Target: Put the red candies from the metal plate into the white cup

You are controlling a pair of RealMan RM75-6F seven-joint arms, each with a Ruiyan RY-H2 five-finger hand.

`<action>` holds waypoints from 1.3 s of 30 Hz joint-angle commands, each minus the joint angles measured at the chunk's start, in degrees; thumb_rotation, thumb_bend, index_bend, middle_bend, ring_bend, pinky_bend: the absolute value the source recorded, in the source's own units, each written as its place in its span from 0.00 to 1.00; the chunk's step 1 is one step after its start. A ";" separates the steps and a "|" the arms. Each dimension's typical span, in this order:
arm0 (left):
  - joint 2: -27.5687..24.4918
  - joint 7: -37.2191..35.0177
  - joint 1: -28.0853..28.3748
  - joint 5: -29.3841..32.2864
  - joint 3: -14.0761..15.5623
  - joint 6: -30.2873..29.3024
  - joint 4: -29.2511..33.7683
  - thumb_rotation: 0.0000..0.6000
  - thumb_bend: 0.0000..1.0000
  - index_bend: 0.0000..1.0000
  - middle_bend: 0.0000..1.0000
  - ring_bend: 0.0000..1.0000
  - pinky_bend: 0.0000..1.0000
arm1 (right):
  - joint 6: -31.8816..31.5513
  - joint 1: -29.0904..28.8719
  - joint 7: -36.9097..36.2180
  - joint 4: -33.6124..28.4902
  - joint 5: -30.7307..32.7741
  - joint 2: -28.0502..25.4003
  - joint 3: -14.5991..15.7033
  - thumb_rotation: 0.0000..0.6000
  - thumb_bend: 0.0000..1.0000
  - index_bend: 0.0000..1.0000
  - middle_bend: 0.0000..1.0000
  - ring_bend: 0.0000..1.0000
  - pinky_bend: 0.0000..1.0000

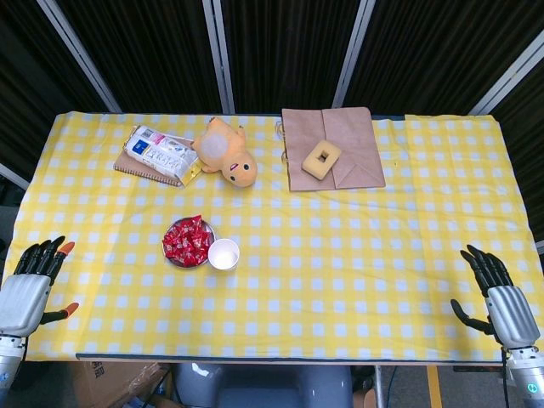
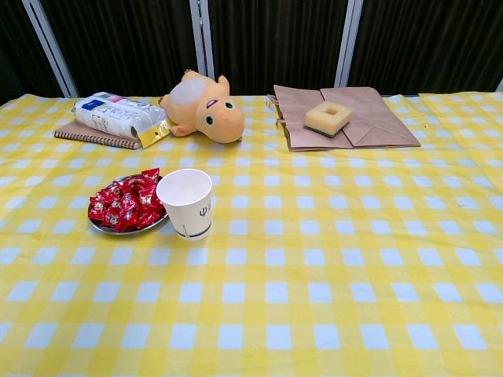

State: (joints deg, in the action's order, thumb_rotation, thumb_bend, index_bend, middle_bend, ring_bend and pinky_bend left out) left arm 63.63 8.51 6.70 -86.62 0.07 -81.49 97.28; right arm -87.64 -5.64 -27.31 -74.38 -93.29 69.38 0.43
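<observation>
A pile of red wrapped candies (image 1: 187,240) (image 2: 126,206) fills a small metal plate (image 1: 175,260) (image 2: 102,228) left of the table's middle. Right beside the plate stands an upright white paper cup (image 1: 223,253) (image 2: 186,203), which looks empty. My left hand (image 1: 27,289) is held above the table's near left corner with its fingers apart, holding nothing. At the near right corner my right hand (image 1: 497,296) is likewise spread and empty. Both hands are far from the plate and cup. The chest view shows neither hand.
At the back left a snack packet (image 1: 159,153) (image 2: 118,115) lies on a notebook (image 1: 136,169) (image 2: 86,135). An orange plush toy (image 1: 225,151) (image 2: 203,107) lies beside it. A brown paper bag (image 1: 336,153) (image 2: 361,118) with a yellow sponge ring (image 1: 320,158) (image 2: 328,118) sits at the back.
</observation>
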 commanded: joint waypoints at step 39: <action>7.67 28.12 23.76 30.58 -11.59 23.85 7.74 1.00 0.13 0.18 0.17 0.84 0.92 | 0.55 -0.27 -3.16 -0.73 0.26 -0.94 0.03 1.00 0.42 0.00 0.00 0.00 0.00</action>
State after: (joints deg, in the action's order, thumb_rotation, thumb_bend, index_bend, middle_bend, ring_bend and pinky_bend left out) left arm 69.18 32.56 27.00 -60.72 -10.33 -60.08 104.77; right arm -87.11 -5.90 -30.36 -75.06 -93.06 68.50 0.47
